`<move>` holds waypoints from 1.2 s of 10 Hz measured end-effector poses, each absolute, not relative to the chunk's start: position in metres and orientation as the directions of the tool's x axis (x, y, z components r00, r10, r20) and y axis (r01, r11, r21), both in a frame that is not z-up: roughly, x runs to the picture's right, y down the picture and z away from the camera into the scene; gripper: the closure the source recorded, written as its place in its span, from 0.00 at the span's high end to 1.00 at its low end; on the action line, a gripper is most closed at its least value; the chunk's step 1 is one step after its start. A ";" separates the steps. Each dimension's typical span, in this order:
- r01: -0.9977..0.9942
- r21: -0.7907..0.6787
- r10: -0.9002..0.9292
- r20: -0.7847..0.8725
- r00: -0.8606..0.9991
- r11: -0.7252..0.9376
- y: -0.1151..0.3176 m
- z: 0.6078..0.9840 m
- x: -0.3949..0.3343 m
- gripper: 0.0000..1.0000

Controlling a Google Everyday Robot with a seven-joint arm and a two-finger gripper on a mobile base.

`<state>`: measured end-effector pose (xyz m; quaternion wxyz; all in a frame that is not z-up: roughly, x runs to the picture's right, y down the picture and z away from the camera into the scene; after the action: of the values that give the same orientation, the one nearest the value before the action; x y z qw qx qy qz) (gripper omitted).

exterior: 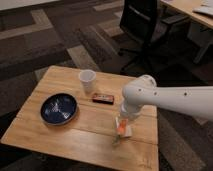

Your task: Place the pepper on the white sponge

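**Operator:** Which step is being shown here?

**Legend:** The placing step. Your gripper (122,121) is hanging low over the worktop's (60,145) right part, well back from its front edge. The pepper (121,129) is showing orange just beneath it, touching the white sponge's (128,131) left side. The gripper is still clasping it and has not let go.

**Operator:** And what is the next move calling for?

**Legend:** By my judgement, you are needing to settle the pepper squarely on the sponge, release it, then lift straight up.
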<state>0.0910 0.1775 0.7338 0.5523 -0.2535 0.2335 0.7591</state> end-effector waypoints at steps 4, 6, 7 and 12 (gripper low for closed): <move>-0.954 0.068 0.708 -0.654 -0.265 -0.293 0.180 0.742 0.091 0.06; -0.954 0.069 0.708 -0.654 -0.265 -0.293 0.180 0.742 0.091 0.30; -0.954 0.069 0.708 -0.654 -0.265 -0.293 0.180 0.743 0.091 0.38; -0.954 0.068 0.709 -0.654 -0.263 -0.291 0.181 0.743 0.091 0.80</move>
<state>0.0911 0.1808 0.7433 0.5476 -0.2620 0.2339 0.7595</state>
